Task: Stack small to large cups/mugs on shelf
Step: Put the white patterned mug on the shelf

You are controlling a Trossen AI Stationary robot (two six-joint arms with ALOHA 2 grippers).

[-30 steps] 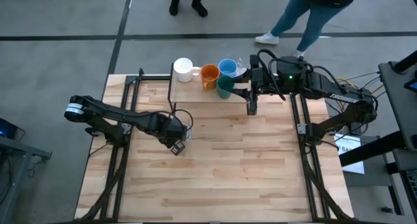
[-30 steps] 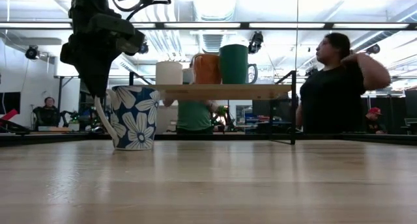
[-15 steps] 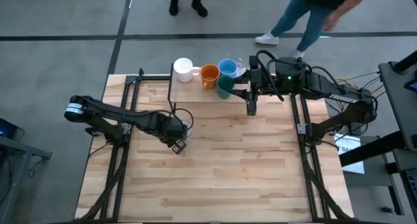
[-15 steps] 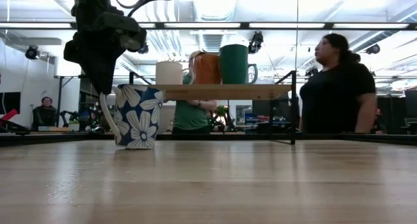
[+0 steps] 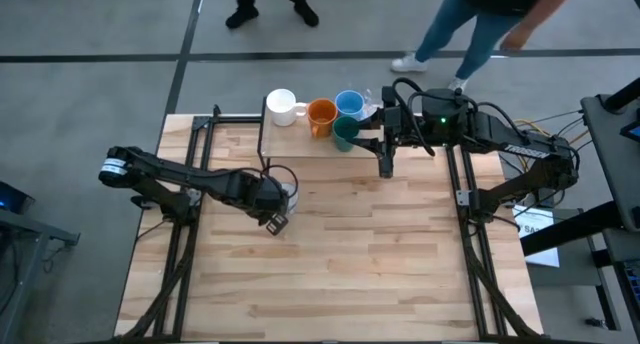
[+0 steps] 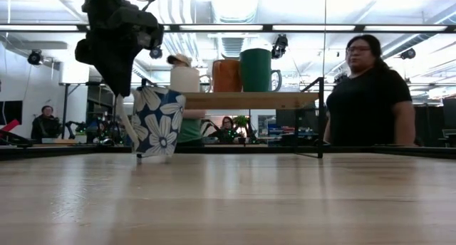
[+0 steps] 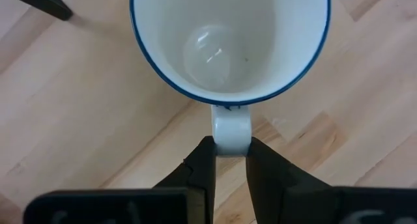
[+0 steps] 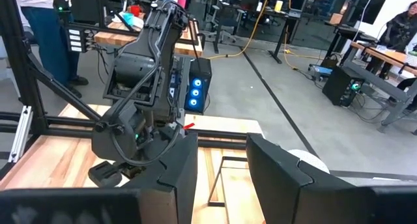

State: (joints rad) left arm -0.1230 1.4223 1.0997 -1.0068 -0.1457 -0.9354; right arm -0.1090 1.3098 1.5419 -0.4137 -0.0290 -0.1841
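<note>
- Going left to right: the left pincer (image 7: pixel 227 160) is clamped narrow on the handle of the flower-patterned mug (image 6: pixel 157 122), which is being held tilted out on the table (image 5: pixel 350 264), in front of the shelf's left end. In the low view its base looks barely on the wood or just off it, can't really be told which.
- So that mug isn't on the shelf yet, and it's the one piece clearly left to place.
- Already parked on the shelf (image 6: pixel 246 99), in a row along it: a white mug (image 5: pixel 281 106), an orange mug (image 5: pixel 321 113), a light blue mug (image 5: pixel 349 103) and a dark green cup (image 5: pixel 345 133) just in front of those two.
- Something clear seems to sit beside the blue one, but it's too small to be called a glass for sure.
- Nothing is seen nested inside anything else, and the small-to-large order can't really be judged from up there.
- The right pincer (image 5: pixel 387 164) is parked just right of the green cup, over the table, fingers partly open with nothing in them.
- Rough call: most of it done, one mug to go, maybe some re-ordering.
</note>
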